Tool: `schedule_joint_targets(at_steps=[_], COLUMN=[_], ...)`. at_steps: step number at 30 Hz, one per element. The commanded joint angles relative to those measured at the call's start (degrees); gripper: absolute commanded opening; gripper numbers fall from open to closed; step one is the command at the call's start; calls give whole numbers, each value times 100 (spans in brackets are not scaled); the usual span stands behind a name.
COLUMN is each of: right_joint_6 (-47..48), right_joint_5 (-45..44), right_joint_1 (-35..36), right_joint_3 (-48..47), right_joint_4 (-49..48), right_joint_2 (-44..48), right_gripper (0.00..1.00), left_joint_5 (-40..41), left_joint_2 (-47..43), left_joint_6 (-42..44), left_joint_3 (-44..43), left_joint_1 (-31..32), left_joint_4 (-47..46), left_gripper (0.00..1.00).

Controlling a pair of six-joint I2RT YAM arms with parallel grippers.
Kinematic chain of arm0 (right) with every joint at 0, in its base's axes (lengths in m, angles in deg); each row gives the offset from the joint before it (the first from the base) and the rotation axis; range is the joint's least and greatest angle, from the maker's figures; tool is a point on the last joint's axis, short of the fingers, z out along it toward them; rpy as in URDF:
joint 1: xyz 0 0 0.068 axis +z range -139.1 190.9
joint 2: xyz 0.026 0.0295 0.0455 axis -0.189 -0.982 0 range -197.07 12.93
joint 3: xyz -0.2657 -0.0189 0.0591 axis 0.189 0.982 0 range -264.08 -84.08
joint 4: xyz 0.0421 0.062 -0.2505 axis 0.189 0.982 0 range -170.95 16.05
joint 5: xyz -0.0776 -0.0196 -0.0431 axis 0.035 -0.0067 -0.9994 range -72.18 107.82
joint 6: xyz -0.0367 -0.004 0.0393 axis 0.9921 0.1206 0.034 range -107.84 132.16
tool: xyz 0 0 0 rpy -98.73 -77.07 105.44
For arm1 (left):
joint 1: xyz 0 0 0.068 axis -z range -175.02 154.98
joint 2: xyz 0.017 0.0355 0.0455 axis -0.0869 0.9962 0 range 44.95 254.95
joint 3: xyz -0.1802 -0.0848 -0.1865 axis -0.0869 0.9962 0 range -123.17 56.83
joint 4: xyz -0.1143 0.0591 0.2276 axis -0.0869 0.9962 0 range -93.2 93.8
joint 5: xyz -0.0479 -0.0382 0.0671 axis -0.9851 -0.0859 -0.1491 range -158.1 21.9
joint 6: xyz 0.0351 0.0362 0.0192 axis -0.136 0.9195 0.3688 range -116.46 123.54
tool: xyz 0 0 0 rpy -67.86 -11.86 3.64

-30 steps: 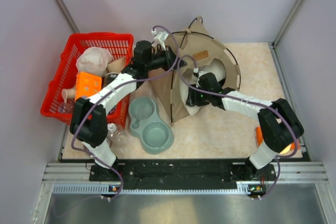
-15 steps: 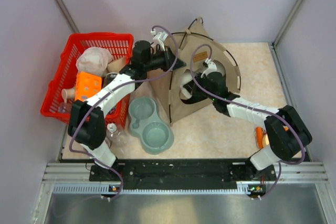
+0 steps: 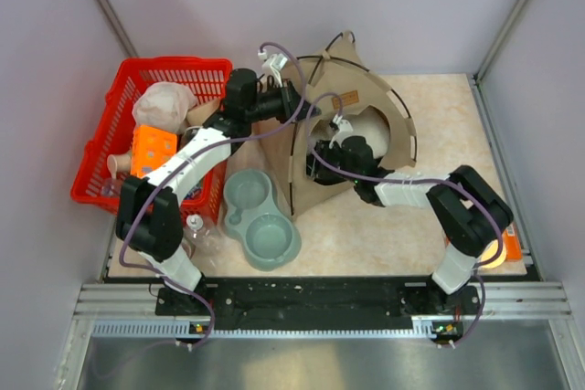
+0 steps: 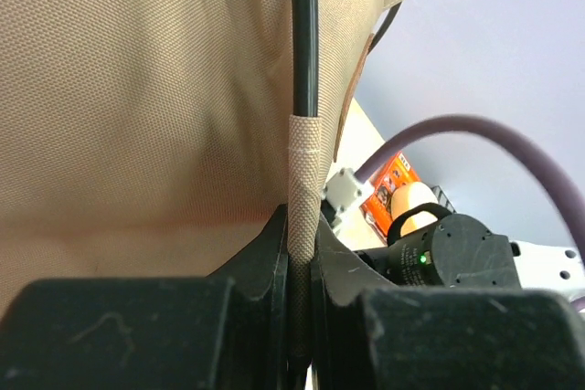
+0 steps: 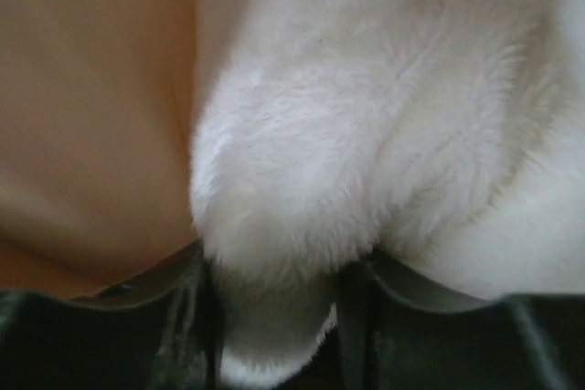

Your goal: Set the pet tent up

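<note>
The pet tent (image 3: 352, 75) stands at the table's middle back, tan with a brown label patch (image 3: 347, 98) and a cut-out doorway. My left gripper (image 3: 291, 100) is at its left top edge. In the left wrist view that gripper (image 4: 302, 244) is shut on the tan sleeve (image 4: 303, 180) around a dark pole (image 4: 303, 34). My right gripper (image 3: 322, 154) reaches into the doorway. In its wrist view the gripper (image 5: 274, 317) is partly open around a fold of the fluffy white cushion (image 5: 366, 116), with tan fabric (image 5: 91, 116) to the left. The cushion (image 3: 370, 125) shows through the doorway.
A red basket (image 3: 110, 148) with an orange box (image 3: 151, 148) and other items fills the left side. A grey double bowl (image 3: 260, 216) lies in front of the tent, with a clear bottle (image 3: 196, 230) to its left. An orange object (image 3: 510, 246) lies near the right arm's base.
My right gripper has pushed left and deeper into the doorway, and the cushion has gone from the doorway's lower edge to inside the tent. The tent has shifted slightly left. The left grip is unchanged.
</note>
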Motion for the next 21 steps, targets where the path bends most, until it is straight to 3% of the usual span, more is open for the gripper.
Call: schedule_joint_targets(at_steps=[1,4,10,16,21], right_joint_6=[174,112,401,1078,1719], right_joint_5=[211,131,-772,-1784,-1548], right_joint_1=[122,122,122,-105,-624], right_joint_3=[210,123,-193,-439,-948], right_joint_4=[-254,194,1774,3479,4175], right_joint_2=[218,561,1536,2635,3409], right_gripper=[51,65,81,89,89], left_joint_5=[-492,-465,-456,-369,-473], left_joint_2=[-221,-212,-151,-142,-150], left_joint_6=[-336,-388,-389,-257,-81], left_joint_3=[-172,-163,-216,-295,-356], left_joint_1=[-10,-45,-80,-80,-80], left_joint_4=[132,79,70,114,70], left_gripper=[0,0,0,0,0])
